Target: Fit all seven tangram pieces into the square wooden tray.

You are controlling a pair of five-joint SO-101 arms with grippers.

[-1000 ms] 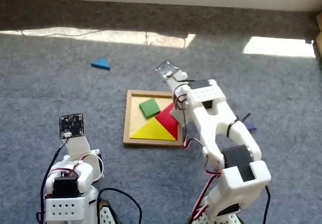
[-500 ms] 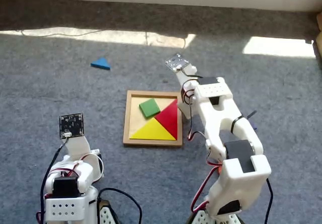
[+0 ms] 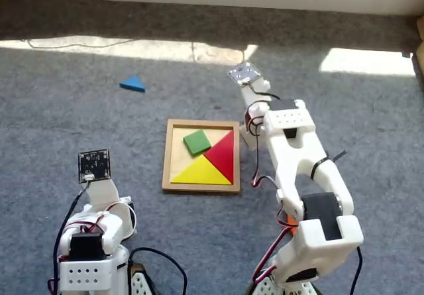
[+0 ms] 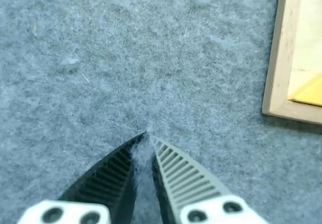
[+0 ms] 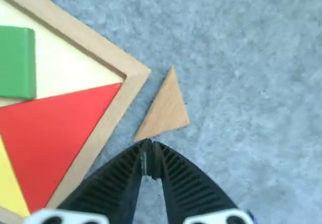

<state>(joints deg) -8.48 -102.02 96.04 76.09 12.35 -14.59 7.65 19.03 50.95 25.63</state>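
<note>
The square wooden tray (image 3: pixel 165 156) lies flat on the grey carpet (image 3: pixel 79 129) between the two arms and holds three pieces. A red triangular block (image 3: pixel 223 157) lies with its long side against the rim nearest the right arm. A yellow triangular block (image 3: pixel 197 171) lies with its long side along the rim nearest the arm bases. The two meet edge to edge on a diagonal. A green square block (image 3: pixel 197 142) lies tilted just beside the red one, toward the tray's middle. The rest of the tray floor is bare pale wood, mostly along the far rim and the rim on the left arm's side.

Outside the tray, a pale wooden triangle (image 5: pixel 166 108) lies on the carpet just beside one tray corner (image 5: pixel 90 45), apart from the rim. The right gripper (image 5: pixel 149 148) hangs over the carpet next to this triangle, its black fingertips pressed together and gripping nothing. A blue triangular block (image 3: pixel 134 83) lies well apart, on the carpet beyond the tray's far left corner.

The left gripper (image 4: pixel 149 137) points down at bare carpet near a tray corner (image 4: pixel 276 58). Its tips nearly meet and it is empty.
</note>
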